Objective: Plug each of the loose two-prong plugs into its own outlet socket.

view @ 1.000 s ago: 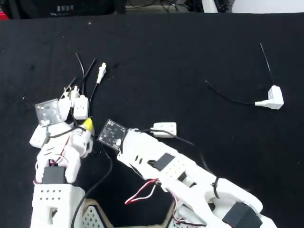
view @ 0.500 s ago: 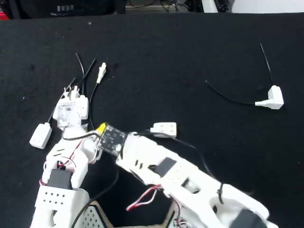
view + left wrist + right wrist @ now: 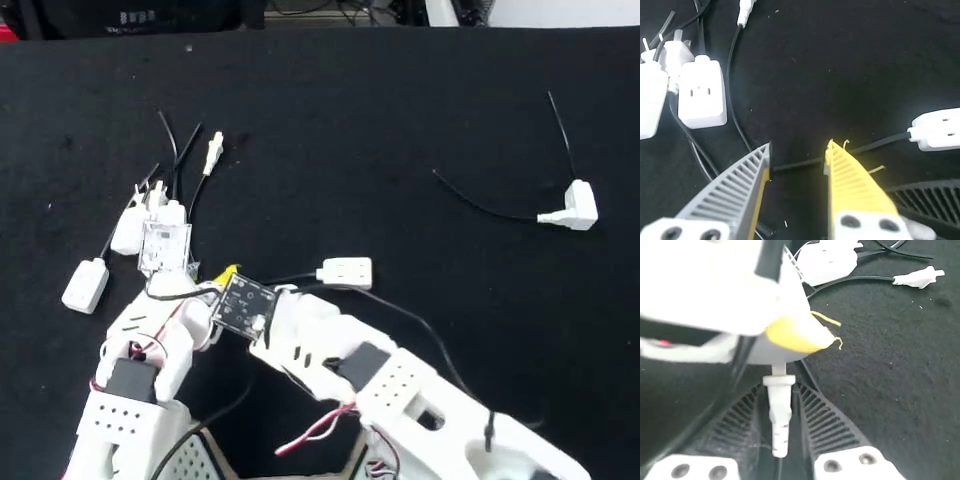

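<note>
Outlet socket [image 3: 939,129] — cut off by the picture's edge.

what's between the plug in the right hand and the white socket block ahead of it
The left hand: its yellow fingertip sits directly ahead of the slim white plastic plug gripped by the right hand, with the white rectangular socket block beyond it.

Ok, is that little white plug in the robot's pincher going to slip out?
Probably not easily. The little white plug looks small and light, and the right gripper presses ribbed fingers against both its sides. Its smooth, narrow plastic body might twist if something bumps it, though.
</note>
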Available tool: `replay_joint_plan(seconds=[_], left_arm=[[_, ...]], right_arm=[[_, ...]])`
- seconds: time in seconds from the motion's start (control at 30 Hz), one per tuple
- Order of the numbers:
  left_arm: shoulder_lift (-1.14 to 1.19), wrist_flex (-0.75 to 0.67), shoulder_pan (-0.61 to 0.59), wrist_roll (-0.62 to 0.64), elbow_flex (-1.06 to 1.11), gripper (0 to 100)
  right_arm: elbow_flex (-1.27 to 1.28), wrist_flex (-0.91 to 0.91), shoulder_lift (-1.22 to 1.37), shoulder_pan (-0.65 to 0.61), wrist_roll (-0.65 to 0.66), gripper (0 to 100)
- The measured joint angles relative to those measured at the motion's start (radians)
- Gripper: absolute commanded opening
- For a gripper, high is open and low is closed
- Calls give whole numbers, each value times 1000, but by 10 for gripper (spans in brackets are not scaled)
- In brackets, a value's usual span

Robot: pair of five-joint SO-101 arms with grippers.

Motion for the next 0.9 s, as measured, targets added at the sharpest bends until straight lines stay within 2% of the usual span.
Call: replay_joint_plan(seconds=[0.23,0.5,0.67,0.9], left_arm=[[0,2,0,-5,0,178],[0,-12,0,-5,0,178],[0,-12,0,-5,0,178],[0,-12,0,-5,0,178]], right_arm=[[20,150,-193,-6,0,11],[40,152,-250,-5,-5,11],[41,152,-250,-6,-92,11],[41,152,-250,-11,-117,11]])
